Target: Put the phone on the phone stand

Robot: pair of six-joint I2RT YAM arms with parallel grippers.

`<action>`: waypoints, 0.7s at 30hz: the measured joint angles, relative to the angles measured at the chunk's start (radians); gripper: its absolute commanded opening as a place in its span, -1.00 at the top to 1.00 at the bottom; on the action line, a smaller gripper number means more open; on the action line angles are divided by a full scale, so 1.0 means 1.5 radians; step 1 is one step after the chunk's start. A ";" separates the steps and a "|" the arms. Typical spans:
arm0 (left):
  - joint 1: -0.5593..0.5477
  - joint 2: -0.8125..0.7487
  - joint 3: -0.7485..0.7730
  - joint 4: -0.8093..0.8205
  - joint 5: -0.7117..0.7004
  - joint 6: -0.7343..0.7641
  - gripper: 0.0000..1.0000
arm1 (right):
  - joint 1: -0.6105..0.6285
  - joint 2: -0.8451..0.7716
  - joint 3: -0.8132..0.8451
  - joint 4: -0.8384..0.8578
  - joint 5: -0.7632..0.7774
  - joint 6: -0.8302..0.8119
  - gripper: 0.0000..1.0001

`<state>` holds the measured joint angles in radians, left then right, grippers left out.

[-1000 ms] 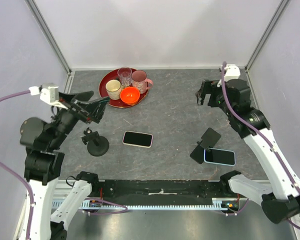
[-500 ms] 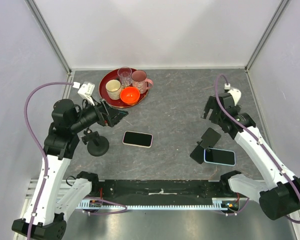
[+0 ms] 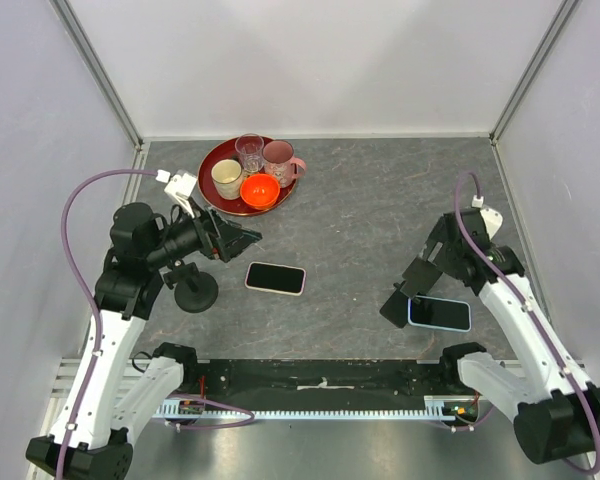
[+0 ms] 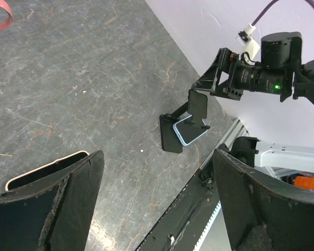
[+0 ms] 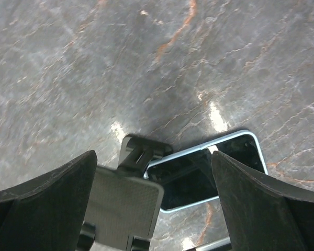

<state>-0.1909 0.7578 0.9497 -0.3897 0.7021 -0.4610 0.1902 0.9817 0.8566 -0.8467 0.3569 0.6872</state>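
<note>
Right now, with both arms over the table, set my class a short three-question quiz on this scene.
1. True or false: the right tool is shut on a phone.
2. Relative to the folding stand, the blue-cased phone is: A propped on it; B lying flat beside it; C held above it.
3. How many phones show in the top view?

Key: 1 false, it is open; 2 B; 3 two.

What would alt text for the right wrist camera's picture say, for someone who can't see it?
A blue-edged phone lies flat, screen up, on a grey marbled table, right beside a small black phone stand. The right gripper hangs open above them, empty, its dark fingers framing both bottom corners.
</note>
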 measured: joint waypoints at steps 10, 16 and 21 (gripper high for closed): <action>0.000 0.008 -0.039 0.039 0.035 -0.022 -0.79 | 0.016 -0.062 -0.031 0.005 -0.166 -0.075 -0.96; 0.000 0.008 -0.041 0.054 0.046 -0.029 -0.76 | 0.039 -0.037 -0.043 0.015 -0.176 -0.075 -0.90; 0.000 0.005 -0.042 0.057 0.048 -0.031 -0.75 | 0.081 -0.034 -0.071 0.053 -0.177 -0.059 -0.29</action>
<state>-0.1909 0.7654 0.8867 -0.3038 0.7734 -0.5079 0.3119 0.9302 0.7506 -0.7670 0.0914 0.5991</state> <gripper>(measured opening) 0.882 0.841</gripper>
